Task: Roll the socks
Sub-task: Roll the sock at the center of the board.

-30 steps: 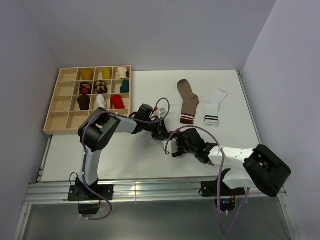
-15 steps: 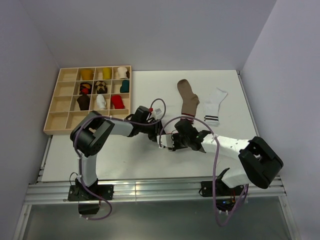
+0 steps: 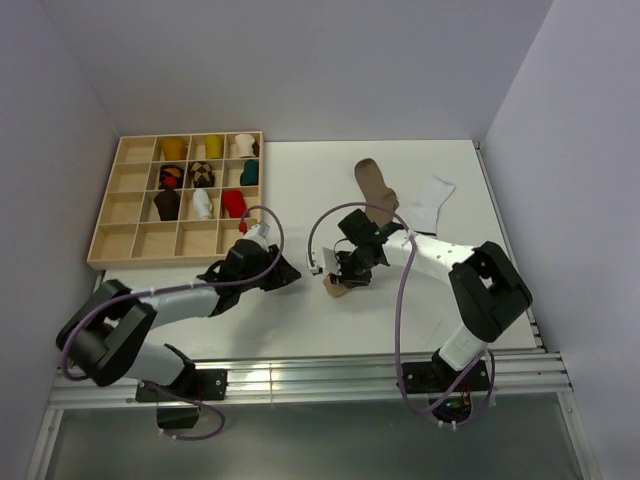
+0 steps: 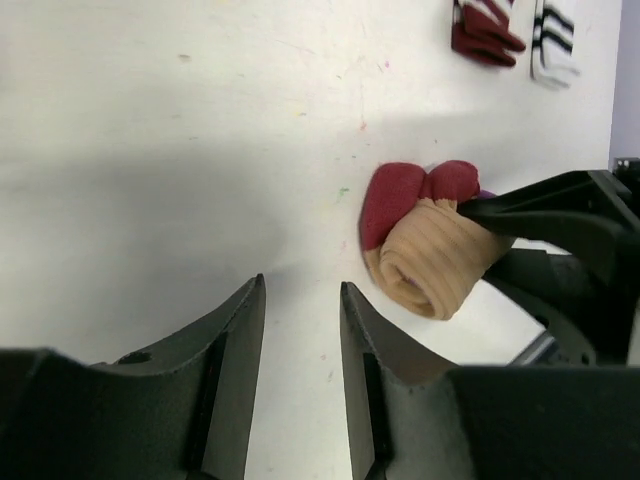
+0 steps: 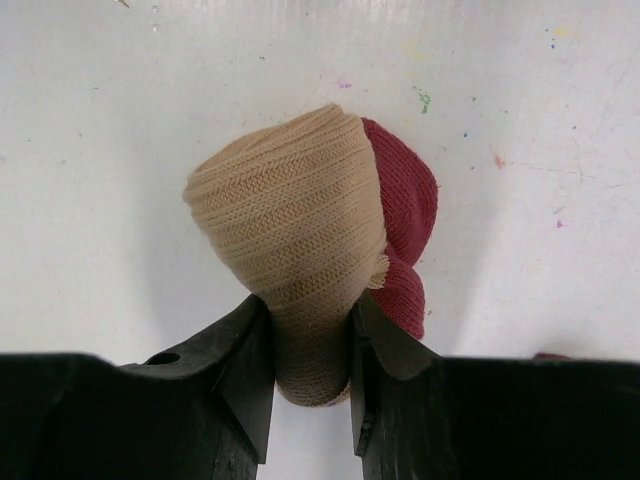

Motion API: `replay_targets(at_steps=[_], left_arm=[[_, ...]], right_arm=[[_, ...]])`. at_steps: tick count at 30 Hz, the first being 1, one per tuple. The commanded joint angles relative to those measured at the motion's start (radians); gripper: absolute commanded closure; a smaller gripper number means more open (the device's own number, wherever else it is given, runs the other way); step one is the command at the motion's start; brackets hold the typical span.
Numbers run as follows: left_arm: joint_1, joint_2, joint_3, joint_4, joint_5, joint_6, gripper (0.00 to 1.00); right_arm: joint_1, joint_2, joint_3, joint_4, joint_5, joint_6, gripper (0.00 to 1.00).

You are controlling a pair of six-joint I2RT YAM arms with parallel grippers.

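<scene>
A tan sock rolled up with a maroon part (image 5: 290, 230) lies on the white table (image 3: 200, 320), and my right gripper (image 5: 308, 310) is shut on its near end. The same roll (image 3: 338, 288) shows in the top view under the right gripper (image 3: 345, 272). My left gripper (image 4: 300, 290) stands open and empty just left of the roll (image 4: 430, 265), clear of it. A flat brown sock (image 3: 375, 185) and a pale sock (image 3: 432, 195) lie at the back, partly hidden by the right arm. Their striped cuffs (image 4: 483, 25) show in the left wrist view.
A wooden compartment tray (image 3: 110, 240) with several rolled socks stands at the back left. The left gripper (image 3: 285, 272) and its arm lie low across the table's front left. White walls close in the table on both sides.
My left gripper has opened and drawn back to the left, off the roll. My right gripper has closed on the roll and its arm has swung in toward the table's middle.
</scene>
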Motion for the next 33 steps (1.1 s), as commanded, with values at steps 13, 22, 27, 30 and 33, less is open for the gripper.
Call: replay_targets(at_steps=[13, 22, 27, 30, 33], left_arm=[[-0.359, -0.214, 0.036, -0.077, -0.504, 0.369, 0.52], [-0.505, 0.007, 0.207, -0.084, -0.561, 0.615, 0.46], [-0.505, 0.089, 0.274, -0.084, -0.536, 0.682, 0.44], [-0.505, 0.132, 0.314, -0.101, -0.539, 0.721, 0.44], [-0.505, 0.179, 0.351, -0.123, -0.524, 0.757, 0.43]], right_arm=[[-0.055, 0.335, 0.284, -0.48, -0.087, -0.023, 0.8], [-0.064, 0.435, 0.374, -0.562, -0.088, -0.022, 0.8], [-0.07, 0.468, 0.414, -0.603, -0.09, -0.023, 0.8], [-0.07, 0.49, 0.434, -0.62, -0.093, -0.023, 0.8], [-0.072, 0.514, 0.456, -0.648, -0.101, -0.028, 0.8]])
